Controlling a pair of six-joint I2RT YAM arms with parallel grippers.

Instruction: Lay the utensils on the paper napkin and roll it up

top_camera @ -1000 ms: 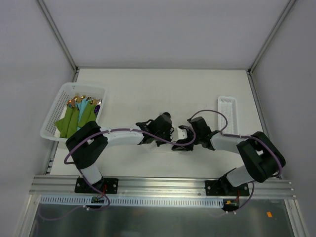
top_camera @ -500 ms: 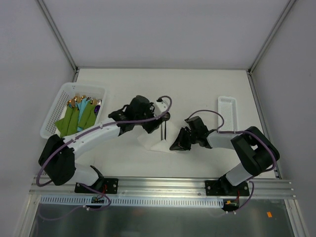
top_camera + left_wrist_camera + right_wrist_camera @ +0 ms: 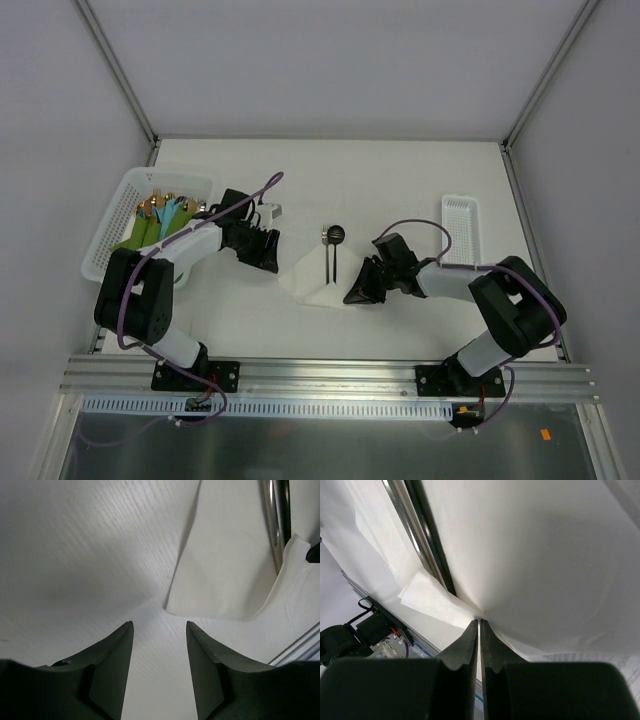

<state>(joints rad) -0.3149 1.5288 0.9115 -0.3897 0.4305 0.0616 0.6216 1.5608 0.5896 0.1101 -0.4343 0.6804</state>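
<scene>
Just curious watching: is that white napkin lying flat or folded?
Partly folded: a corner of the paper napkin laps over the utensils, pinched by the right gripper.

Closed in on three sides by plain pale grey walls (image 3: 320,60), braced at the back corners by slanting aluminium posts (image 3: 117,70), floored with a white wood-grained table (image 3: 400,180), edged along the near side by a slotted aluminium rail (image 3: 330,372), lit softly and evenly

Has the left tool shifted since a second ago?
Yes. The left tool has pulled left, off the paper napkin, and now sits close to the white basket.
</scene>
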